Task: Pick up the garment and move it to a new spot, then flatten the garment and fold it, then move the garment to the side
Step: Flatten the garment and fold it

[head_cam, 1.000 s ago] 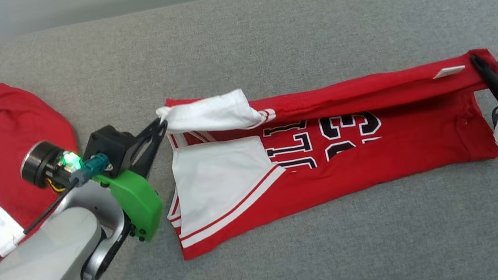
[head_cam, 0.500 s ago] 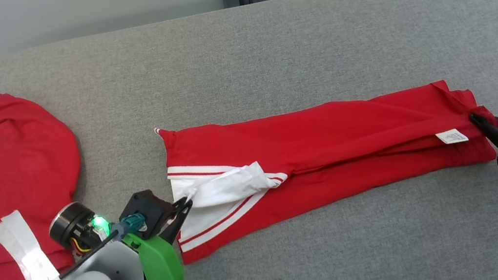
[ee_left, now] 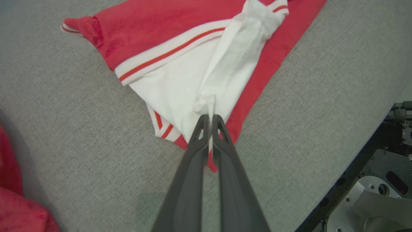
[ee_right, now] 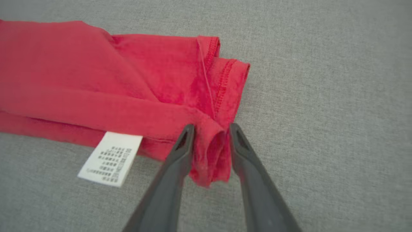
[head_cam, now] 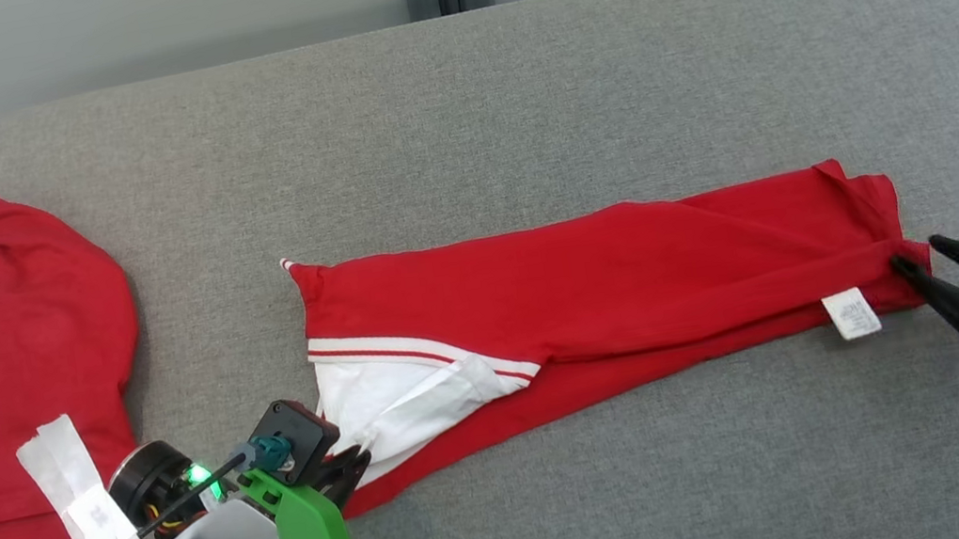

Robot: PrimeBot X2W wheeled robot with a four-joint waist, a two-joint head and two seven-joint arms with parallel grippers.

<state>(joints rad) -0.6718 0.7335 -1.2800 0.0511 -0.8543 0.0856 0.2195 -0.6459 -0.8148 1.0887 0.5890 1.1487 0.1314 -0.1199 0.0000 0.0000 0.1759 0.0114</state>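
Observation:
The garment (head_cam: 595, 281) is a red jersey with white, red-striped trim, lying as a long band folded lengthwise on the grey padded surface (head_cam: 606, 98). My left gripper (head_cam: 356, 464) is shut on a strip of its white fabric at the near left end; the left wrist view shows the left gripper (ee_left: 210, 118) pinching that strip, with the garment (ee_left: 180, 42) spread beyond. My right gripper (head_cam: 916, 254) is at the garment's right end with its fingers apart. In the right wrist view the right gripper (ee_right: 211, 127) straddles a bunched red corner of the garment (ee_right: 96, 87), beside a white care label (ee_right: 111, 159).
A second red garment (head_cam: 11, 378) with white stripes and a white tag lies heaped at the far left. The surface's near edge and the robot's dark base (ee_left: 379, 190) show in the left wrist view. A pale wall runs behind the surface.
Both grippers drew the garment's far long edge toward me, folding it lengthwise and hiding the printed lettering. The right gripper's fingers have parted. The head view has also shifted.

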